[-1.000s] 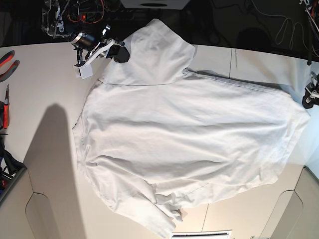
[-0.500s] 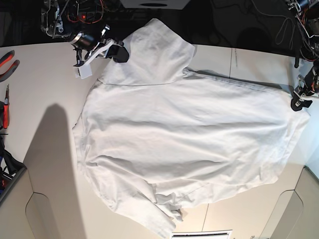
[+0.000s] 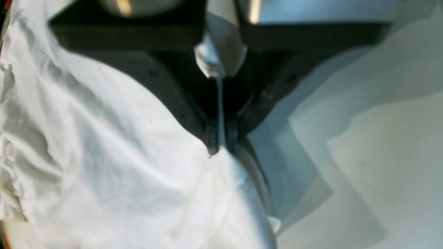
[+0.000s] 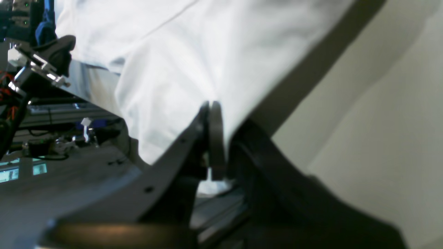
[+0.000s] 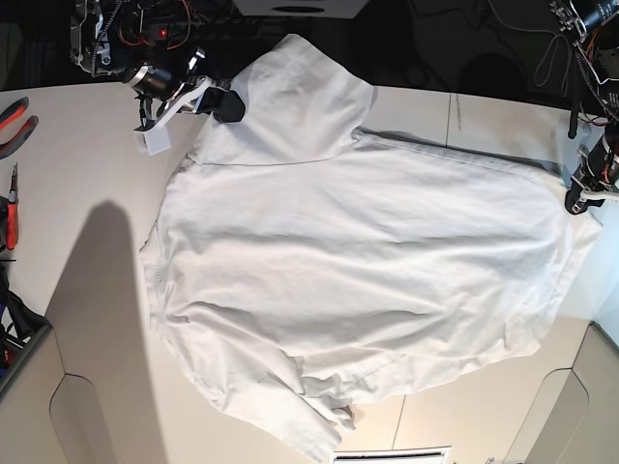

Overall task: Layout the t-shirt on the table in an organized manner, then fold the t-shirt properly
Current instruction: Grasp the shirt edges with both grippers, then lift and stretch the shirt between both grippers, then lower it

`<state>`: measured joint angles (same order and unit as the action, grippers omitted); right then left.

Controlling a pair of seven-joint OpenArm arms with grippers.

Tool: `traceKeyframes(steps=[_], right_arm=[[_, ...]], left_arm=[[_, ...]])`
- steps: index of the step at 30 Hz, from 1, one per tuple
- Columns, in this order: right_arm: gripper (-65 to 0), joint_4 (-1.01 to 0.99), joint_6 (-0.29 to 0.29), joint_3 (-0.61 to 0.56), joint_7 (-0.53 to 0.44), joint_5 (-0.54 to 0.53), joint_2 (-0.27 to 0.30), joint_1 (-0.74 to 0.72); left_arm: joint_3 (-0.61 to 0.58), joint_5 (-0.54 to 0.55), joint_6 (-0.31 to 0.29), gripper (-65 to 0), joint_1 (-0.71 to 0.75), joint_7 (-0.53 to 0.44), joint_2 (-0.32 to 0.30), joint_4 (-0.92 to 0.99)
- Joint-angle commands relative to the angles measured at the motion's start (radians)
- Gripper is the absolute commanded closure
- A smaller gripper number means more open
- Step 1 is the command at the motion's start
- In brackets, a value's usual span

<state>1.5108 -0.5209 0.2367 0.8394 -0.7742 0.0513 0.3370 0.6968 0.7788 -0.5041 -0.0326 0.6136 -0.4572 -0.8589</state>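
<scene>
Both hands pinch opposite edges of the white t-shirt (image 5: 358, 261), which lies spread across the surface (image 5: 87, 155).

In the base view the right hand (image 5: 224, 101) sits at the shirt's upper left edge, beside the sleeve that sticks out past the far edge of the surface; the right wrist view shows its fingers (image 4: 214, 138) pressed together with cloth caught between them. The left hand (image 5: 583, 196) is at the shirt's far right corner, and the left wrist view shows its fingertips (image 3: 213, 140) closed tight on a thin fold of fabric. Between the two hands the shirt body stretches wide and fairly flat, wrinkled, with a bunched sleeve at its lower edge near the front of the surface.
</scene>
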Motion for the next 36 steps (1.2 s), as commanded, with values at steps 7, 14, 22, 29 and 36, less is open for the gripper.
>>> traceKeyframes(steps=[7,14,22,29,36], right_arm=[[0.0,0.153,-0.015,0.102,0.002,-0.023,0.004,0.072],[0.0,0.259,-0.015,0.127,0.014,-0.042,0.003,0.172],[0.0,0.394,-0.016,0.128,0.026,-0.042,0.003,0.272],[0.0,0.5,-0.016,0.13,0.045,-0.041,0.001,0.339],[0.0,0.64,-0.017,0.13,0.055,-0.036,0.0,0.395]], left_arm=[[0.003,0.106,-0.093,0.0,0.005,0.056,-0.028,-0.015],[0.003,0.18,-0.179,0.0,0.011,0.163,-0.028,-0.016],[0.003,0.292,-0.194,0.0,0.138,0.185,-0.027,-0.103],[0.005,0.35,-0.194,0.0,0.253,0.208,-0.024,-0.235],[0.005,0.396,-0.194,0.0,0.327,0.244,-0.022,-0.354]])
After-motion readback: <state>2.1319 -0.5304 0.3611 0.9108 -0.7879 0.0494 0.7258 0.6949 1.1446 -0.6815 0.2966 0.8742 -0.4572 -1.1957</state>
